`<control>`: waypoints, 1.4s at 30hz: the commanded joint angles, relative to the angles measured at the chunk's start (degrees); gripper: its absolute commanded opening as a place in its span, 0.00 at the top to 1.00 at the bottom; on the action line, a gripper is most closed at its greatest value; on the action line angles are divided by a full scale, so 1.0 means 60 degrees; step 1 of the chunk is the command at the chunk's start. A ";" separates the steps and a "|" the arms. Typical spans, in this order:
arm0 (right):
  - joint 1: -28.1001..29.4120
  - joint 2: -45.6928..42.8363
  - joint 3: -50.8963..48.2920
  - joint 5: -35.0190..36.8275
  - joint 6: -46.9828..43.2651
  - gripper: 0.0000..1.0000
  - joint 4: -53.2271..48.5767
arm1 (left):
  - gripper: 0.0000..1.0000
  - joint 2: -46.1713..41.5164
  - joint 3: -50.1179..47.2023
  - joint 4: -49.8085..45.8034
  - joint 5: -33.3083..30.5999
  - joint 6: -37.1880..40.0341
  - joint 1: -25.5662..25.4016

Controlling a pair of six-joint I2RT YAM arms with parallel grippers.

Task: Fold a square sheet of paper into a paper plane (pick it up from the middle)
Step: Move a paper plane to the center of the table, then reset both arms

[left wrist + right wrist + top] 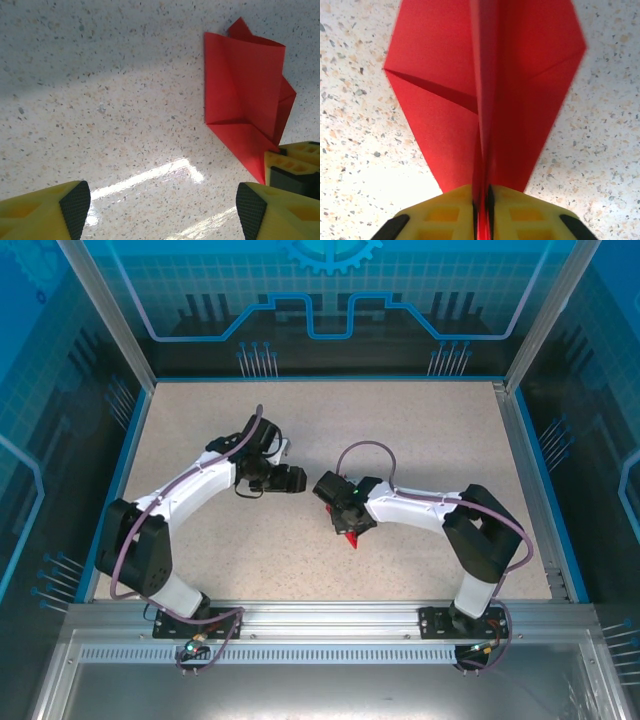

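The red square sheet of paper lies folded into a pointed paper plane (440,85) on the speckled table, its wings spread either side of a raised centre crease. My right gripper (483,210) is shut on that crease at the narrow end, with the paper pinched between the yellow fingers. In the top view a red tip (352,539) peeks out under the right gripper (345,525). My left gripper (162,205) stands open over bare table, left of the plane (245,85), with nothing between its fingers. The right gripper's yellow fingers (295,160) show at the plane's tip.
The table (420,440) is a speckled beige top with a blue rim and a metal frame around it. The two arms meet near the middle, the left gripper (297,480) a short way from the right one.
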 commanded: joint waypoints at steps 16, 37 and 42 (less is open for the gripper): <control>-0.0210 -0.1675 0.0574 -0.0108 -0.1532 0.42 -0.0795 | 0.15 -0.1403 -0.0984 0.0528 -0.0440 0.0021 -0.0005; -0.7096 -0.6017 -0.4901 -0.1238 -0.6357 0.01 0.5624 | 0.01 -0.3068 -0.4724 0.5687 -0.5540 0.0986 0.1950; -0.7684 -0.5364 -0.5410 -0.1406 -0.6613 0.01 0.7527 | 0.01 -0.2362 -0.5356 0.7295 -0.5401 0.1616 0.2210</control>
